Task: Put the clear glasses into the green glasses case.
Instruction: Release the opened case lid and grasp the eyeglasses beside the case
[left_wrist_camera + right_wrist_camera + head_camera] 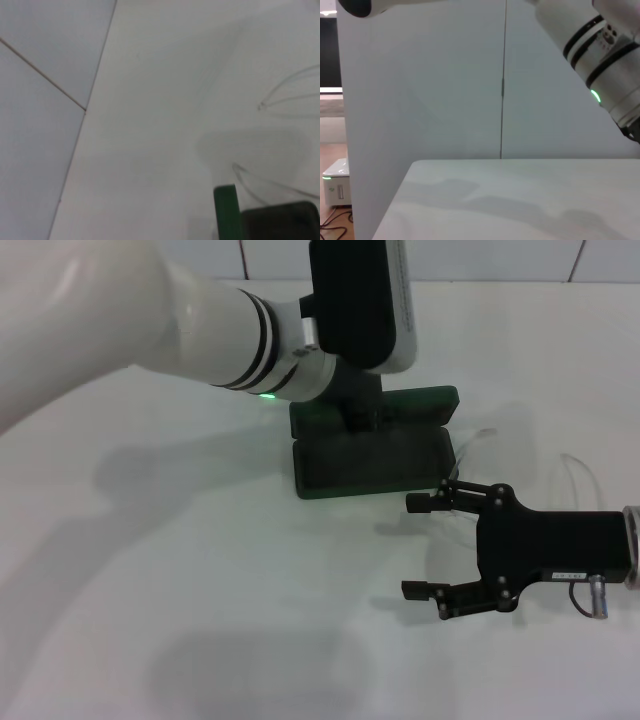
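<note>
I'm seeing the case lying open on the table, my left gripper over its hinge with grip hidden, glasses beside its right end, right gripper hovering wide open and empty nearby.

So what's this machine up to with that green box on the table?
The dark green hinged glasses case lies open on the white table. The left gripper is down at its hinge side. The right gripper, fingers open, hovers just in front of the case. The clear plastic glasses lie faintly visible to the case's right, not yet picked up.
</note>
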